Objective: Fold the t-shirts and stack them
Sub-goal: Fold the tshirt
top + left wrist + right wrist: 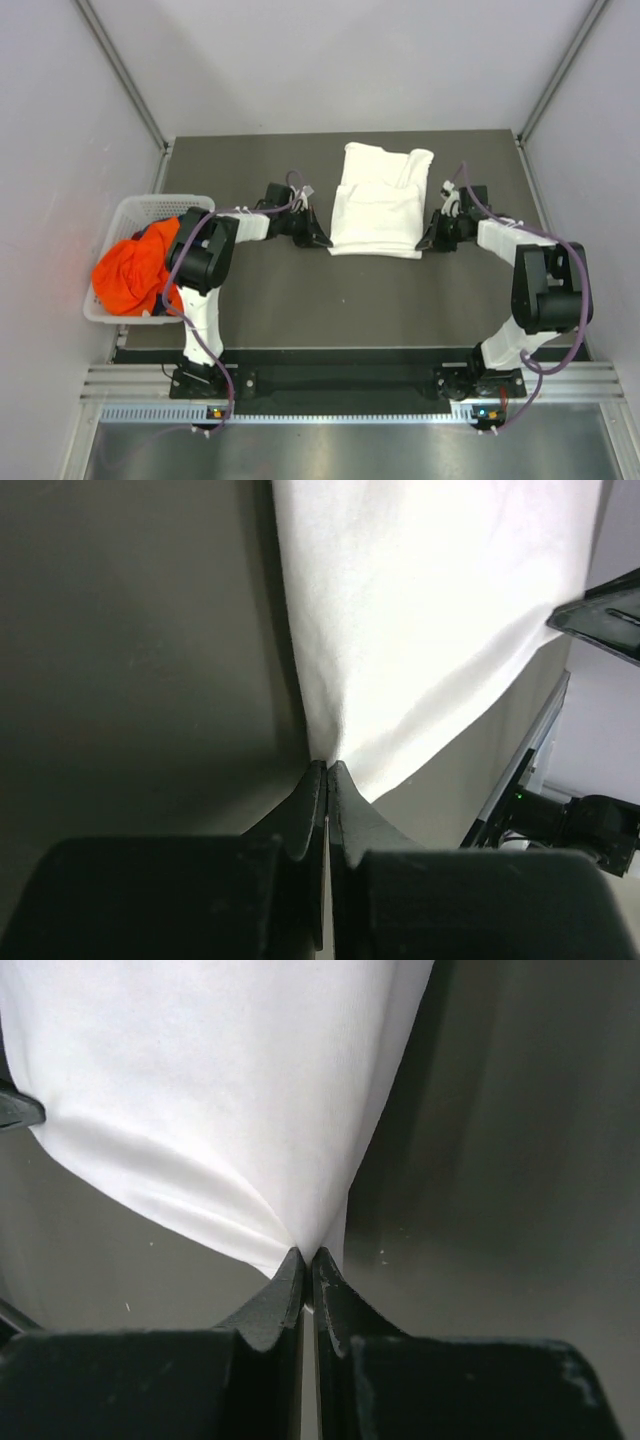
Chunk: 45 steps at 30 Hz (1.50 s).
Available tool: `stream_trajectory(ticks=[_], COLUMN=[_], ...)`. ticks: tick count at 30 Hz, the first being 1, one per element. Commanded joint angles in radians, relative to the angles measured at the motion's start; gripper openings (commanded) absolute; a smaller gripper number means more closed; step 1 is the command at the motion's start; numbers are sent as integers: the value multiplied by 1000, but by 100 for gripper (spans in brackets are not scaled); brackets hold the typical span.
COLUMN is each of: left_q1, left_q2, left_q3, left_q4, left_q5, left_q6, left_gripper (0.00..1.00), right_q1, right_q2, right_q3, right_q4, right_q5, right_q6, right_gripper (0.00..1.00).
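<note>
A white t-shirt (378, 205) lies partly folded at the back middle of the dark table, no print showing. My left gripper (322, 241) is shut on its near left corner, the cloth (400, 630) pinched at the fingertips. On the other side my right gripper (428, 243) is shut on the near right corner, the white cloth (220, 1100) fanning out from its tips. An orange t-shirt (130, 275) fills the white basket (140, 208) at the left, with a dark blue one (160, 232) peeking out behind it.
The basket stands at the table's left edge, close beside the left arm's elbow (200, 255). Grey walls close in the table at the left, right and back. A metal rail (350, 385) runs along the near edge between the arm bases.
</note>
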Motion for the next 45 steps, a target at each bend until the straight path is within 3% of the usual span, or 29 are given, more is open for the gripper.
stream_trajectory(ticks=[1,5,7,8,10,14,17,21,24,27,28,29,32,34,35,38,45], left_q1=[-5,-6,-6,-6,-8,-12,-18,-41,-66,-89,-106,-114,-137,-153,-158,-175,-201], left_q2=[-45,-60,-81,-90,-116,-158,-176,-193,-221,-226,-224,-219,-200,-186,-184,-196,-317], left_q3=[-36,-67,-96,-108,-140,-137,-122,-148,-200,-226,-229,-232,-236,-237,-237,-242,-349], left_q4=[-15,-5,37,62,123,119,85,15,30,28,27,28,54,85,87,50,-22], left_q5=[-63,-49,-32,-10,9,18,3,-38,-58,-68,-68,-66,-63,-65,-74,-124,-184], left_q6=[24,18,-2,-34,-66,-105,-117,-90,-87,-70,-67,-70,-97,-126,-131,-130,-129], left_gripper=[0,0,10,21,30,38,42,42,44,45,45,45,43,38,25,0,0], right_q1=[-13,-16,-15,-16,-15,-15,-15,-15,-15,-16,-16,-15,-16,-16,-15,-16,-16], right_q2=[-43,-52,-66,-72,-95,-151,-219,-222,-233,-266,-279,-306,-374,-404,-420,-408,-392], right_q3=[-27,-76,-108,-140,-189,-264,-295,-314,-346,-378,-386,-383,-351,-323,-311,-277,-262], right_q4=[-25,-22,0,20,38,69,78,61,44,32,24,12,-35,-52,-55,-81,-166], right_q5=[10,30,30,30,34,59,82,97,123,132,132,131,134,166,171,162,160], right_q6=[-31,-28,-18,-8,-1,12,41,73,111,151,159,162,151,153,153,145,76], right_gripper=[0,0,0,1,2,14,16,2,1,15,28,34,49,51,52,50,48])
